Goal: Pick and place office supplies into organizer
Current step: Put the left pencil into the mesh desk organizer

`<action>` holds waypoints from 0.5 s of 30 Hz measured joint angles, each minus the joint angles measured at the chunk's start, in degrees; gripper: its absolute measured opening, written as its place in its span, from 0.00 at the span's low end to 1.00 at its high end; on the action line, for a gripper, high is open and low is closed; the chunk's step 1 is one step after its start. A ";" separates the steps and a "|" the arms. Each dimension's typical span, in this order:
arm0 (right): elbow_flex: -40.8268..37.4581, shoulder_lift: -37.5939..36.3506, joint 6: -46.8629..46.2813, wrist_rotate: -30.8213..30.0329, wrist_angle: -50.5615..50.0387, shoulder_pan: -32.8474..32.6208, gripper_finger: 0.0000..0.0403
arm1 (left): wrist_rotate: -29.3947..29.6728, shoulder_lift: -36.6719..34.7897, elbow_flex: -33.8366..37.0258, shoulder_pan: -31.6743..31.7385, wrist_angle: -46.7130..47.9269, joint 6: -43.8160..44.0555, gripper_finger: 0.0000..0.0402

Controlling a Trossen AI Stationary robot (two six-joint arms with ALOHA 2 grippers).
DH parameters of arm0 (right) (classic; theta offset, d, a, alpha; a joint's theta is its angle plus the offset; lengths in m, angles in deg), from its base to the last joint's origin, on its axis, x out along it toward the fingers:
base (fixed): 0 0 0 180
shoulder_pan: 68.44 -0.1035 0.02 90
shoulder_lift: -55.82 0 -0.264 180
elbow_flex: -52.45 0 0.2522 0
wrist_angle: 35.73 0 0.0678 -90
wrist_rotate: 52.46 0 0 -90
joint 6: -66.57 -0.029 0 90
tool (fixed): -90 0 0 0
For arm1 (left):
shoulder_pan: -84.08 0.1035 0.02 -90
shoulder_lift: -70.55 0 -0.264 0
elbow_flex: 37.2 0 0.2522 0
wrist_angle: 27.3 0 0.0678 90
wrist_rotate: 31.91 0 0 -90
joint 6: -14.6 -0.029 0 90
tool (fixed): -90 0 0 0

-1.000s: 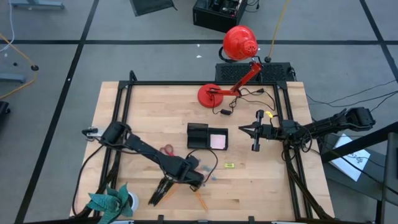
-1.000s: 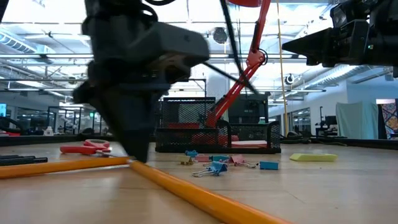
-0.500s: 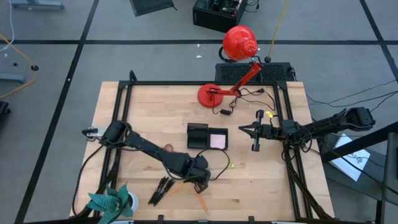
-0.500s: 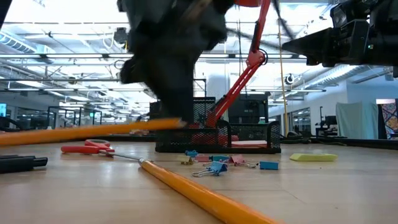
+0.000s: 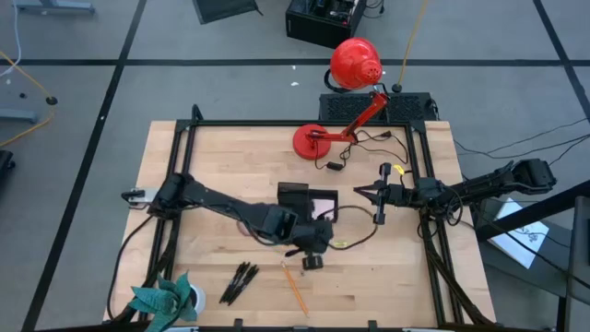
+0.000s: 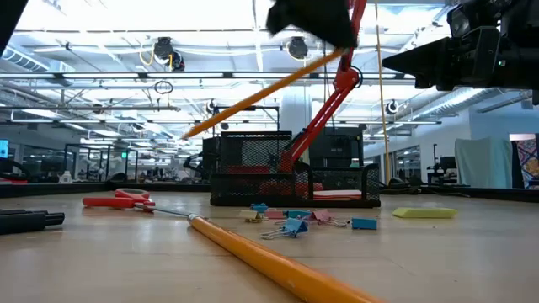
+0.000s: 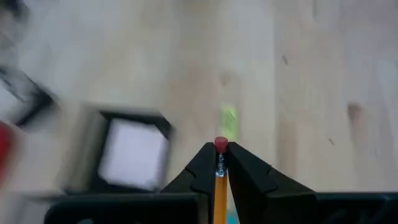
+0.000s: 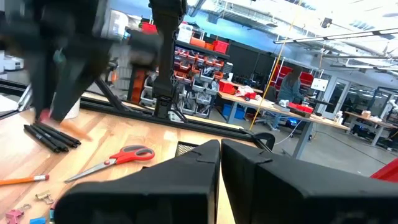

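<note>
My left gripper hangs above the table just near of the organizer, shut on an orange pencil. The black organizer holds a pale pink notepad. A second orange pencil and three dark pens lie flat by the near edge. Red-handled scissors and small clips lie on the wood in front of the organizer. My right gripper waits shut at the table's right, raised off the wood. My left gripper pinches the pencil at its eraser end between its two fingers. The pink eraser peeks out at the fingertips and the shaft runs back between them. The gripper slants down from above. The pencil is lifted clear and tilted, its free end lower.
A red desk lamp stands with its round base at the far edge, its cable trailing beside it. A teal plant in a white pot fills the near left corner. A yellow-green bit lies right of my left gripper.
My left gripper has risen from the wood near the pens, carrying the pencil up and toward the organizer, and its wrist has rolled. The pencil, first flat on the table, is now lifted clear and tilted. The pens and the other pencil have stayed.
</note>
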 joint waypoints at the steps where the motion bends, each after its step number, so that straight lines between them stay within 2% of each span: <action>1: 0.00 0.00 -0.01 -0.02 0.02 0.00 0.02 | 1.59 -0.01 -1.41 0.39 0.02 -2.36 0.09; 6: 0.01 0.02 -0.07 0.01 0.00 0.00 0.02 | 7.40 -0.03 -7.74 2.12 0.21 -14.56 0.04; 11: -0.01 0.01 -0.07 -0.01 0.00 0.00 0.02 | 8.48 -0.08 -11.77 3.90 0.20 -23.55 0.06; 15: 0.01 0.00 -0.44 0.01 0.00 0.00 0.02 | 8.14 -0.10 -12.42 6.23 -0.58 -26.94 0.09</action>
